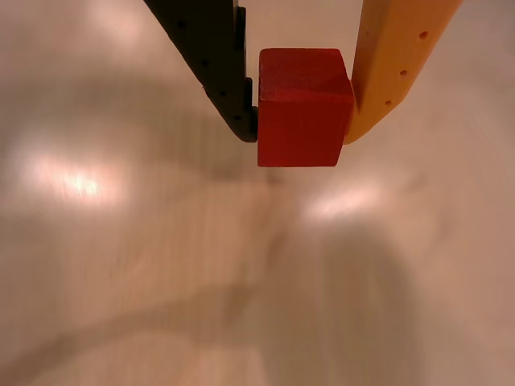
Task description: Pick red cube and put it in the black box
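Observation:
In the wrist view a red cube point(303, 108) hangs above the pale wooden table, clamped between a black finger point(221, 68) on its left and an orange finger point(386, 64) on its right. My gripper point(302, 129) is shut on the cube and holds it clear of the surface, which looks blurred below. The black box is out of view.
The light wooden tabletop point(161, 281) spreads under the cube, with bright lamp reflections and soft shadows of the arm across it.

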`<state>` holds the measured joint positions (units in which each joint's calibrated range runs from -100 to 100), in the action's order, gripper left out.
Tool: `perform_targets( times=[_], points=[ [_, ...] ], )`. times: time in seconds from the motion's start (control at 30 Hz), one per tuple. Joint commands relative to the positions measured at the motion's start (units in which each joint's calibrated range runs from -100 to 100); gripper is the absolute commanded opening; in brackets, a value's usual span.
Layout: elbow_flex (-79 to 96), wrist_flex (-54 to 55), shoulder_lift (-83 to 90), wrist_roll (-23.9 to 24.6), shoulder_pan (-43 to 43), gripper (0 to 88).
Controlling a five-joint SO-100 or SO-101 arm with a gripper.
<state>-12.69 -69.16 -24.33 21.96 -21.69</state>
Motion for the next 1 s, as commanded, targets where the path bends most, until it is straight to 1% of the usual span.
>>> perform_targets(
  times=[0.0, 0.07, 0.43, 0.57, 0.63, 0.73, 0.87, 0.97],
  points=[
    [3.4, -2.7, 13.9, -1.4, -0.8, 1.1],
    [7.7, -3.2, 19.5, -5.3, -0.8, 1.1],
    [42.2, -4.0, 50.1, -33.3, -4.2, 1.1],
    [50.3, -4.0, 59.7, -41.8, -4.2, 1.1],
    [53.3, -4.2, 63.2, -45.3, -4.1, 1.1],
    [56.2, -7.3, 66.8, -50.2, -4.6, 1.2],
    [59.2, -13.4, 70.4, -52.6, -9.7, 1.2],
    [59.5, -16.9, 72.3, -52.7, -14.2, 1.2]
  ],
)
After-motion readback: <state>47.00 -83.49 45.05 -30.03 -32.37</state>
